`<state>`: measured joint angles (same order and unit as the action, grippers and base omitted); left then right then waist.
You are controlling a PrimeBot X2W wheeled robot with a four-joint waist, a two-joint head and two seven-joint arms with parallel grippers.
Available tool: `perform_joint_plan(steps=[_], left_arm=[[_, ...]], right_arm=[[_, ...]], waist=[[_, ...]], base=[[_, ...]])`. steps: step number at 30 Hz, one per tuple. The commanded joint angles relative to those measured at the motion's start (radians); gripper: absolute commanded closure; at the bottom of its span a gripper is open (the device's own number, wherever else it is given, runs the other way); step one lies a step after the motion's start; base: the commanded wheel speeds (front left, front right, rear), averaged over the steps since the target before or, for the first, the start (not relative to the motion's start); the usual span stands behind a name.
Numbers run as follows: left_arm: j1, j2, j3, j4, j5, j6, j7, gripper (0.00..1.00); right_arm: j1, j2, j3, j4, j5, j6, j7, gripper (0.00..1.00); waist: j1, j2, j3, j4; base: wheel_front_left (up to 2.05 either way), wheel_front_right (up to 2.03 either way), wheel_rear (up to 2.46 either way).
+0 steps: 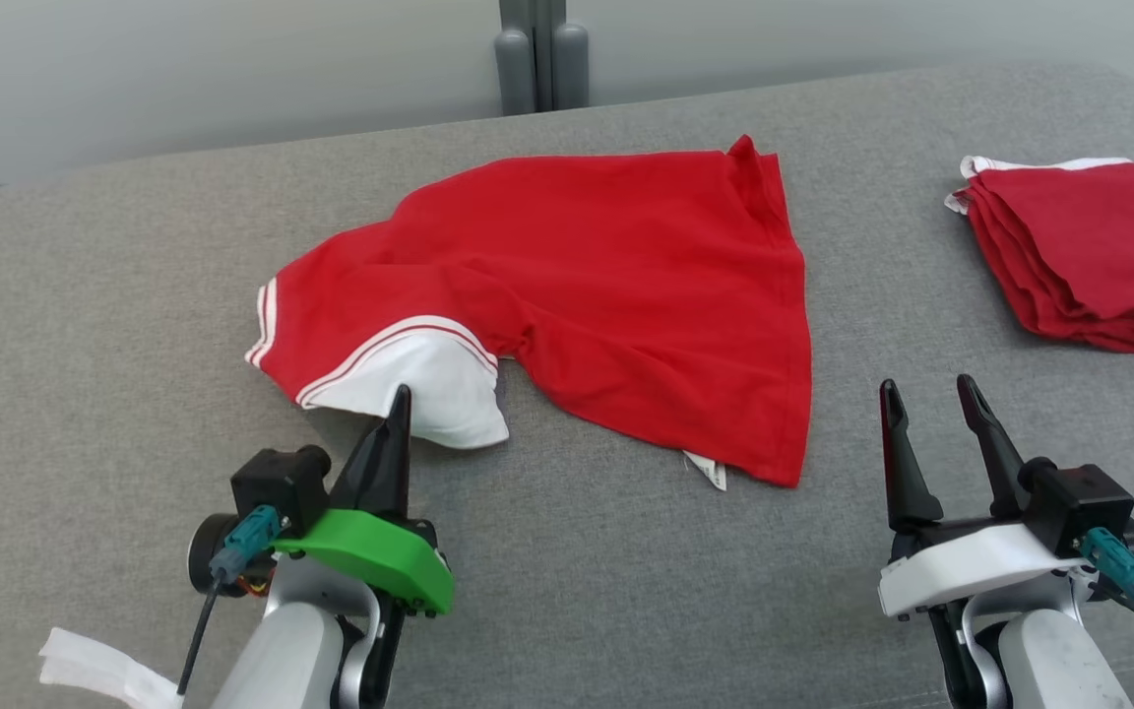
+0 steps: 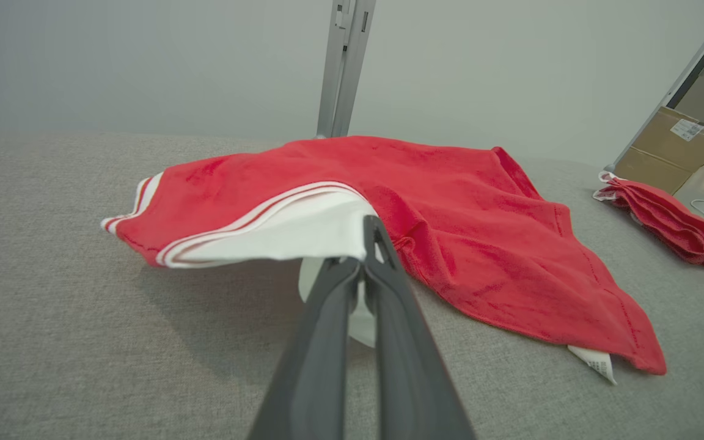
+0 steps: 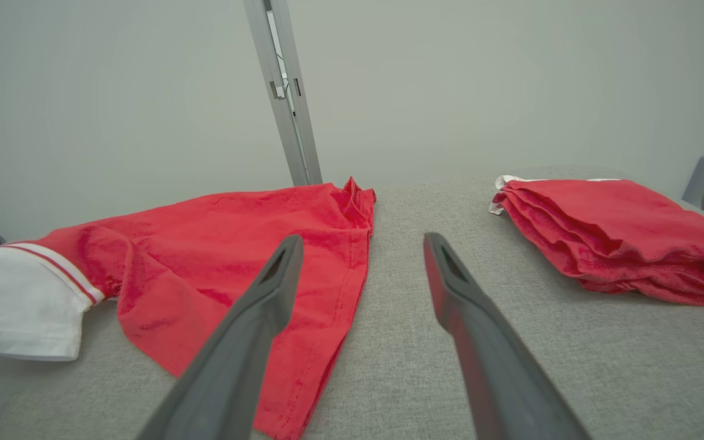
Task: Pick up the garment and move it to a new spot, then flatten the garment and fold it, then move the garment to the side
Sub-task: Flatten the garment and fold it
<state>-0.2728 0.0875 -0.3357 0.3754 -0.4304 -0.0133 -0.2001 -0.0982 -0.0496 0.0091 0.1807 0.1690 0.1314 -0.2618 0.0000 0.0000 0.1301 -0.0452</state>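
Garment (image 1: 606, 286) (red, white-trimmed sleeve) lies crumpled mid-desk (image 1: 85, 325), with a folded red pile (image 1: 1079, 256) well apart at right. Left tool (image 1: 399, 402) is pinched together on the white sleeve hem (image 2: 303, 235). Right tool (image 1: 927, 390) has fingers apart near the lower hem, holding nothing. One-corner grip looks thin: I'd lift slowly, confirm the cloth follows, then add the right tool before carrying.

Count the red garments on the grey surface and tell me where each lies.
2. The spread garment lies mid-surface, its white part pinched by the left gripper. The folded garment sits at the far right; its layers may hide another piece.
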Motion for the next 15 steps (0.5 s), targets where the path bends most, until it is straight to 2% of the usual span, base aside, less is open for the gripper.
perform_joint_plan(steps=[1,8,10,15], left_arm=[[0.041,0.016,-0.011,-0.058,-0.001,0.007,0.034,1.0],[0.245,0.052,-0.036,-0.347,-0.062,0.068,0.268,1.0],[0.276,0.073,-0.036,-0.368,-0.062,0.089,0.314,1.0],[0.268,0.057,-0.02,-0.311,-0.102,0.106,0.339,1.0]], right_arm=[[0.019,-0.002,-0.003,0.003,0.006,-0.002,-0.004,0.0],[0.028,-0.002,0.011,0.003,0.019,-0.002,-0.004,0.0],[0.022,-0.002,0.015,0.004,0.02,-0.002,-0.004,0.0],[-0.001,-0.002,0.02,0.004,0.01,-0.002,-0.004,0.0]], waist=[[0.0,0.0,-0.032,0.032],[0.0,0.0,-0.038,0.042],[0.0,0.0,-0.031,0.038],[0.0,0.0,-0.006,0.019]], base=[[0.0,0.0,0.0],[0.0,0.0,0.0],[0.0,0.0,0.0],[0.0,0.0,0.0]])
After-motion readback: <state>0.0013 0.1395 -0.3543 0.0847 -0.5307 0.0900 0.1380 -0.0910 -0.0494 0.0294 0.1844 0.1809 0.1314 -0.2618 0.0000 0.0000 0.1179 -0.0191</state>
